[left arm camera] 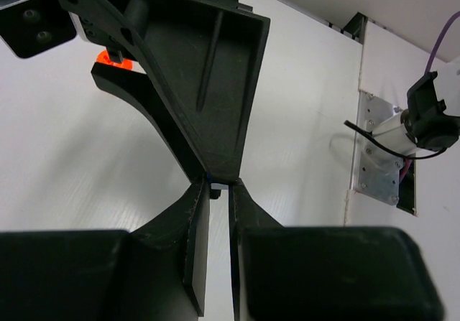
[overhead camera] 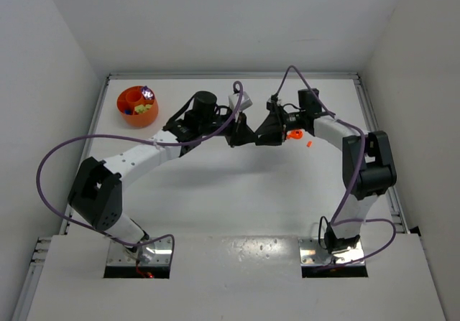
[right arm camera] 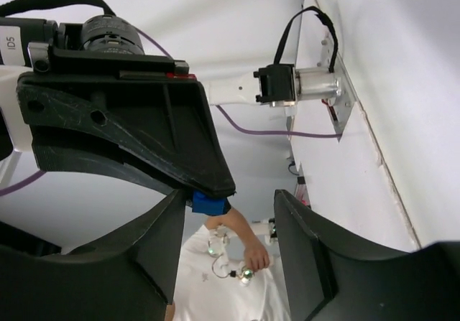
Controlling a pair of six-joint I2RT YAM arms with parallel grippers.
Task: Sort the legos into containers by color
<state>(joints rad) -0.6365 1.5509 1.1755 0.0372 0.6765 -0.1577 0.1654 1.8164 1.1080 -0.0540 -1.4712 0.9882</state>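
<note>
My two grippers meet tip to tip above the table's middle. My left gripper (overhead camera: 238, 132) is shut on a tiny blue brick (right arm camera: 210, 205), which barely shows as a blue speck at its tips in the left wrist view (left arm camera: 209, 179). My right gripper (right arm camera: 231, 217) is open around that brick, which lies against its left finger (right arm camera: 162, 256); the other finger stands apart. The orange bowl (overhead camera: 126, 114) sits at the far left and holds purple, yellow and blue bricks. Two orange bricks (overhead camera: 294, 134) lie on the table under the right arm.
The walls of the white enclosure stand close on the left, back and right. Purple cables loop over both arms. The right arm's base plate (left arm camera: 377, 149) is on the near edge. A person in a white shirt (right arm camera: 237, 278) shows beyond the right fingers.
</note>
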